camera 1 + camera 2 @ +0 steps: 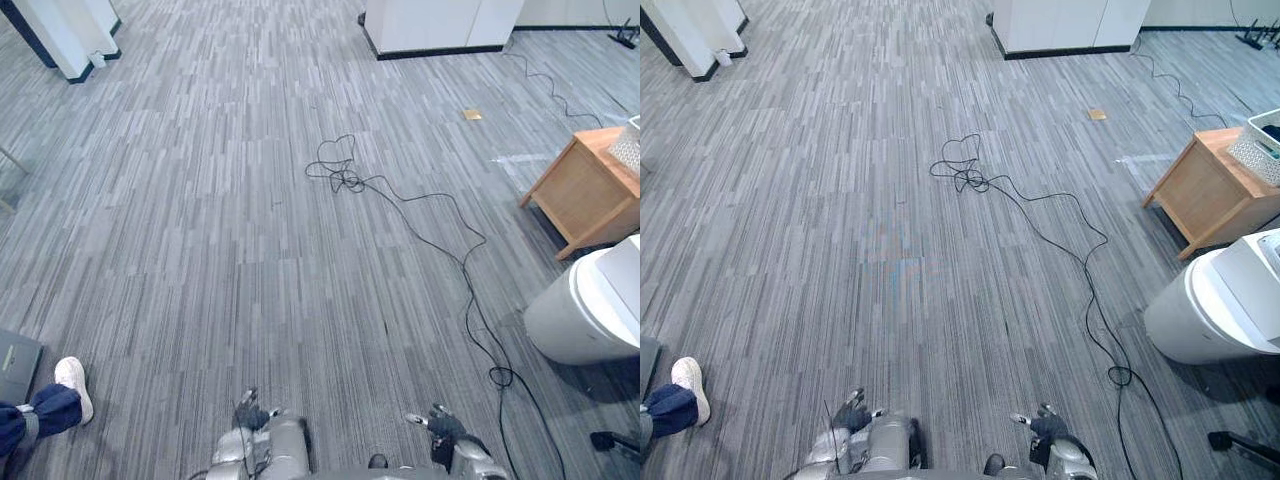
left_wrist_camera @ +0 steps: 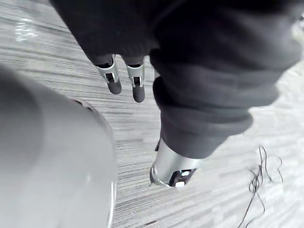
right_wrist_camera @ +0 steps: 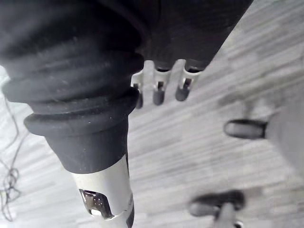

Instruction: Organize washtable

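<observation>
A low wooden table (image 1: pixel 590 190) stands at the right edge of the grey carpet, with a white mesh basket (image 1: pixel 1262 145) on top of it. In front of it sits a white rounded container (image 1: pixel 585 305) with a lid. My left hand (image 1: pixel 250 415) and right hand (image 1: pixel 440 422) hang low at the bottom of the eye views, far from the table. Both are empty. In the wrist views the left hand's fingers (image 2: pixel 114 78) and the right hand's fingers (image 3: pixel 159 90) hang relaxed over bare carpet.
A person's leg with a white shoe (image 1: pixel 70 385) is at the lower left, beside a dark flat object (image 1: pixel 15 365). A white cabinet (image 1: pixel 440 25) stands at the back, a white pillar base (image 1: pixel 65 40) at the back left. A small brown plate (image 1: pixel 472 114) lies on the floor.
</observation>
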Robot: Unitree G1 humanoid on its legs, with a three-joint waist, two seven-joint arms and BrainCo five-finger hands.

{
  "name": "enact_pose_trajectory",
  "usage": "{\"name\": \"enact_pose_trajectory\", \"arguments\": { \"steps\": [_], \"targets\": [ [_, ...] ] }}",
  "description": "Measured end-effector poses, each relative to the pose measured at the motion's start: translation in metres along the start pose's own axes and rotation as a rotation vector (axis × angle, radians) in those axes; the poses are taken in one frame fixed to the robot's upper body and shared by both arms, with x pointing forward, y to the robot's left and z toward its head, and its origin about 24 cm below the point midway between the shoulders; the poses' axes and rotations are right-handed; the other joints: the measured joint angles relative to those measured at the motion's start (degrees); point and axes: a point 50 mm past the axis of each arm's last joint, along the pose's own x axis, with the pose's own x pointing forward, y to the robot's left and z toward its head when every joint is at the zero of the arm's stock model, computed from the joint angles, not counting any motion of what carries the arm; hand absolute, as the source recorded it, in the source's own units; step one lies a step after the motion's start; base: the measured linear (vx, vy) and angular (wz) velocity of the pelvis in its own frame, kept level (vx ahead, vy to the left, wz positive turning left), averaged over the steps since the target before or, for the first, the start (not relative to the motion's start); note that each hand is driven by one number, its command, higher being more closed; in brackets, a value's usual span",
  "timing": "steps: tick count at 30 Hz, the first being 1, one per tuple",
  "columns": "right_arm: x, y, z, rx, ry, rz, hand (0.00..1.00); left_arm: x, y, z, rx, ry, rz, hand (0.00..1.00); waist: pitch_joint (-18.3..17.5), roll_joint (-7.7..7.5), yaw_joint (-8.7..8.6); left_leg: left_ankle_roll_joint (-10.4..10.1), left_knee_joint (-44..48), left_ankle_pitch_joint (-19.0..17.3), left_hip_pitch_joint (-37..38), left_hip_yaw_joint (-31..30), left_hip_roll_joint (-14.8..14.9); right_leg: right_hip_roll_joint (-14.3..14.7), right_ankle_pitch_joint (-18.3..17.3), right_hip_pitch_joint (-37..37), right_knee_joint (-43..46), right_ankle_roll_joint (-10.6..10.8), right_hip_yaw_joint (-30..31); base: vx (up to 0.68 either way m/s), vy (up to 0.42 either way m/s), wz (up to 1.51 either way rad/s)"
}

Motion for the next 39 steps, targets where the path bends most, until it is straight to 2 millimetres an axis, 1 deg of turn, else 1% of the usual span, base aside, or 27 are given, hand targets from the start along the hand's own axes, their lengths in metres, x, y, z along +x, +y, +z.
{"name": "enact_pose_trajectory", "arguments": {
  "steps": [1, 2, 4, 5, 6, 7, 8, 9, 10, 11, 13, 15, 17, 19, 21, 24, 27, 28, 29, 30, 31, 32, 33, 34, 35, 37, 39],
  "targets": [
    [0.000, 0.009, -0.003, -0.015, 0.007, 0.022, 0.00, 0.002, 0.002, 0.004, 0.025, -0.014, 0.001, 0.00, -0.17, -0.54, 0.74, 2.05, -2.03, 0.80, 1.71, 0.16, -1.01, -0.59, -0.43, 0.76, -0.48, 0.00, 0.90, 0.48, 0.147, -0.16],
    [0.000, 0.015, -0.002, -0.060, 0.002, 0.049, 0.00, 0.006, 0.001, 0.018, 0.066, -0.055, -0.005, 0.00, 0.55, -1.60, 0.19, 1.14, 0.34, 0.48, 1.36, -0.16, -0.78, -0.49, 0.87, 0.82, -0.46, -0.88, 0.51, 0.54, 0.190, -0.01],
    [0.002, 0.029, 0.007, -0.107, -0.015, 0.088, 0.00, 0.010, 0.005, 0.037, 0.071, -0.127, 0.003, 0.00, 3.22, -0.78, 2.01, -2.10, 19.54, -3.09, -8.32, 2.95, 3.78, 1.11, 2.86, 3.45, -0.06, 0.39, 3.90, 0.36, 0.198, -0.05],
    [0.001, 0.025, 0.003, -0.113, -0.006, 0.079, 0.00, 0.009, -0.001, 0.040, 0.096, -0.144, -0.015, 0.00, 1.89, -0.24, 1.83, -0.56, 10.10, -1.63, -7.03, 3.78, 3.82, 1.80, 2.76, 3.88, 0.06, 0.72, 4.08, 0.18, 0.159, -0.20],
    [0.001, 0.024, 0.003, -0.129, -0.008, 0.077, 0.00, 0.008, -0.004, 0.037, 0.109, -0.140, -0.030, 0.00, 1.19, 1.19, 1.96, 3.24, 6.27, 0.41, -6.46, 3.17, 4.05, 3.14, 2.45, 4.31, 0.69, 1.09, 5.19, 0.31, 0.218, -0.16],
    [0.001, 0.031, 0.005, -0.140, -0.015, 0.094, 0.00, 0.009, -0.001, 0.033, 0.154, -0.118, -0.042, 0.00, 0.90, -1.39, 1.47, 7.12, 4.77, -1.12, -4.53, 5.16, 2.62, 0.92, 0.96, 3.14, 4.27, 2.09, 5.59, 0.39, 0.263, -0.48],
    [0.001, 0.034, 0.005, -0.156, -0.018, 0.111, 0.00, 0.008, 0.002, 0.027, 0.185, -0.093, -0.045, 0.00, 0.33, -2.80, 1.75, 7.22, 1.02, -1.15, -2.02, 6.94, 1.36, -0.94, 0.41, -0.84, 12.24, 3.01, 7.65, 0.41, 0.276, -0.42],
    [0.001, 0.034, 0.005, -0.159, -0.017, 0.114, 0.00, 0.008, 0.000, 0.024, 0.188, -0.083, -0.056, 0.00, 0.18, -2.99, 1.59, 7.47, -0.17, -1.32, -0.91, 7.50, 0.98, -1.55, 0.15, -3.17, 17.41, 4.42, 8.62, 0.35, 0.225, -0.29],
    [0.001, 0.033, 0.002, -0.154, -0.004, 0.112, 0.00, 0.008, -0.003, 0.021, 0.224, -0.065, -0.087, 0.00, 0.07, -3.24, 1.03, 8.59, -0.90, -2.77, 1.24, 7.59, -0.36, -2.83, 1.41, -7.66, 29.21, 12.07, 10.51, 0.35, 0.235, 0.15],
    [-0.001, 0.035, -0.004, -0.141, 0.019, 0.113, 0.00, 0.008, -0.004, 0.016, 0.254, -0.035, -0.103, 0.00, -0.08, -3.52, -0.07, 9.04, -0.95, -4.47, 3.76, 7.21, -1.69, -3.46, 5.75, -11.30, 39.13, 15.86, 13.18, 0.35, 0.227, 0.40],
    [-0.003, 0.036, -0.010, -0.113, 0.030, 0.115, 0.00, 0.007, -0.003, 0.008, 0.267, 0.008, -0.109, 0.00, -0.45, -4.16, -1.39, 9.70, -1.65, -6.86, 8.43, 6.23, -3.54, -3.60, 8.22, -15.02, 51.26, 15.85, 13.62, 0.38, 0.192, 0.46],
    [-0.002, 0.035, -0.009, -0.100, 0.022, 0.109, 0.00, 0.006, -0.002, 0.001, 0.252, 0.048, -0.114, 0.00, -0.65, -4.24, -2.13, 10.48, -4.50, -7.64, 13.75, 3.83, -5.21, -3.93, 7.51, -18.32, 58.03, 15.02, 10.06, 0.38, 0.143, 0.70],
    [-0.002, 0.033, -0.001, -0.079, -0.009, 0.101, 0.00, 0.006, -0.006, 0.001, 0.198, 0.061, -0.128, 0.00, -0.66, -4.12, -3.34, 11.26, -6.87, -8.07, 18.04, -0.70, -6.21, -3.53, 4.24, -21.10, 57.59, 10.71, 4.76, 0.35, 0.072, 1.14],
    [-0.002, 0.027, -0.002, -0.022, -0.011, 0.075, 0.00, 0.006, -0.016, 0.002, 0.122, 0.074, -0.154, 0.00, -0.69, -3.42, -4.58, 11.94, -5.42, -10.62, 20.37, -8.39, -6.46, -2.42, -1.66, -24.21, 46.85, 6.27, 2.17, 0.41, 0.016, 1.61],
    [-0.001, 0.020, -0.001, 0.025, -0.014, 0.050, 0.00, 0.009, -0.026, 0.013, 0.071, 0.053, -0.175, 0.00, -0.75, -3.35, -4.76, 10.91, -3.34, -12.87, 20.71, -14.69, -6.36, -1.62, -2.05, -26.88, 32.53, 6.49, 3.81, 0.53, -0.036, 1.86],
    [-0.001, 0.015, -0.002, 0.036, -0.003, 0.035, 0.00, 0.009, -0.027, 0.014, 0.002, 0.055, -0.165, 0.00, -0.52, -4.19, -4.47, 8.95, -3.45, -16.97, 26.46, -21.00, -6.33, -5.00, 5.13, -29.00, 7.80, 9.21, 0.27, 0.63, -0.134, 1.22],
    [0.000, 0.014, 0.003, 0.041, -0.012, 0.023, 0.00, 0.008, -0.020, 0.011, -0.059, 0.066, -0.125, 0.00, -0.83, -4.45, -4.87, 8.44, -7.80, -20.96, 34.56, -23.86, -3.93, -7.20, 5.42, -33.76, 10.21, 7.85, -5.58, 0.75, -0.271, 0.81],
    [-0.001, 0.015, -0.004, 0.050, 0.005, 0.020, 0.00, 0.005, -0.015, 0.005, -0.096, 0.069, -0.109, 0.00, -2.43, -5.49, -6.14, 7.76, -7.59, -22.17, 36.48, -26.88, -2.69, -6.70, 7.13, -35.03, 11.19, 5.38, -4.84, 0.89, -0.312, 0.96],
    [-0.002, 0.011, -0.006, 0.069, 0.015, 0.008, 0.00, 0.005, -0.012, 0.003, -0.106, 0.077, -0.101, 0.00, -3.23, -4.77, -6.22, 7.25, -4.58, -22.36, 35.85, -28.24, -1.14, -5.58, 13.16, -35.27, 13.20, 2.43, -3.51, 0.89, -0.312, 1.05],
    [-0.002, 0.008, -0.008, 0.095, 0.022, -0.006, 0.00, 0.004, -0.012, -0.002, -0.112, 0.098, -0.098, 0.00, -4.59, -3.91, -6.29, 6.29, -1.90, -21.84, 34.35, -29.04, 0.51, -4.16, 14.74, -35.24, 13.96, 0.88, -4.01, 0.90, -0.323, 0.67],
    [-0.003, 0.004, -0.010, 0.130, 0.030, -0.026, 0.00, 0.001, -0.009, -0.016, -0.162, 0.150, -0.071, 0.00, -5.88, -1.89, -6.46, 1.22, 4.27, -18.92, 31.50, -29.10, 2.59, -1.74, 15.68, -34.51, 14.54, -0.91, -5.79, 0.92, -0.338, 0.21],
    [-0.002, 0.000, -0.009, 0.144, 0.028, -0.038, 0.00, -0.003, 0.003, -0.032, -0.286, 0.211, 0.015, 0.00, -6.25, -0.82, -5.64, -6.30, 13.58, -10.38, 27.42, -27.91, 2.89, 0.89, 13.61, -32.54, 14.25, -2.58, -5.74, 1.09, -0.403, -0.14],
    [-0.002, 0.001, -0.009, 0.149, 0.030, -0.035, 0.00, -0.006, 0.009, -0.040, -0.338, 0.242, 0.057, 0.00, -6.24, -0.80, -5.30, -8.55, 18.21, -4.38, 25.59, -27.25, 2.08, 1.84, 12.97, -31.22, 13.44, -2.92, -4.74, 1.06, -0.389, -0.61],
    [-0.002, 0.006, -0.011, 0.153, 0.039, -0.025, 0.00, -0.011, 0.023, -0.055, -0.399, 0.295, 0.131, 0.00, -5.78, -0.47, -4.35, -9.88, 29.22, -2.98, 21.02, -24.06, 2.87, 3.74, 12.31, -26.56, 10.10, -3.62, -2.83, 0.78, -0.267, -0.52],
    [-0.002, 0.008, -0.012, 0.149, 0.061, -0.028, 0.00, -0.015, 0.037, -0.061, -0.420, 0.319, 0.186, 0.00, -4.84, -0.69, -3.83, -4.40, 38.25, -6.43, 16.15, -17.81, 5.44, 5.15, 11.60, -20.92, 7.18, -4.65, -1.23, 0.73, -0.230, -0.43],
    [-0.002, 0.009, -0.018, 0.148, 0.084, -0.037, 0.00, -0.021, 0.049, -0.071, -0.435, 0.335, 0.230, 0.00, -3.58, -1.87, -1.74, 0.02, 42.69, -11.34, 11.14, -9.76, 7.29, 5.11, 10.90, -13.27, 4.56, -5.66, 1.16, 0.54, -0.100, -0.27],
    [-0.002, 0.009, -0.015, 0.143, 0.077, -0.034, 0.00, -0.030, 0.052, -0.084, -0.460, 0.353, 0.257, 0.00, -3.04, -2.70, -0.98, 0.06, 39.19, -15.23, 4.93, -5.69, 7.19, 4.25, 10.36, -7.78, 2.51, -5.77, 3.59, 0.53, 0.057, -0.28]
  ]
}}
